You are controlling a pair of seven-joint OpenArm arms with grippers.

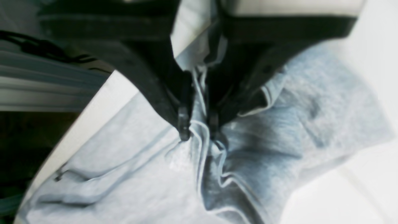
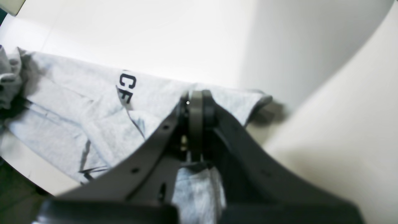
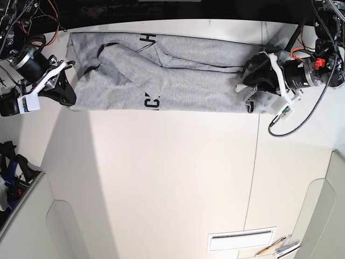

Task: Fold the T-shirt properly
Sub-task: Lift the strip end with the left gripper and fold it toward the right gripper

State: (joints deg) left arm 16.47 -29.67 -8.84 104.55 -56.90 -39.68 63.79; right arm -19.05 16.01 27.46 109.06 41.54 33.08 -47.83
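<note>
left jaw pinching one t-shirt [image 3: 178, 75].

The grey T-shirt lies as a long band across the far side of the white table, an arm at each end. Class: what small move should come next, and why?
Probably the left arm alone carries its end of the shirt along the band. The left gripper pinches bunched folds of the heather-grey cotton T-shirt; the right gripper is shut and empty by its other end. The cloth sags wrinkled along the white table.
</note>
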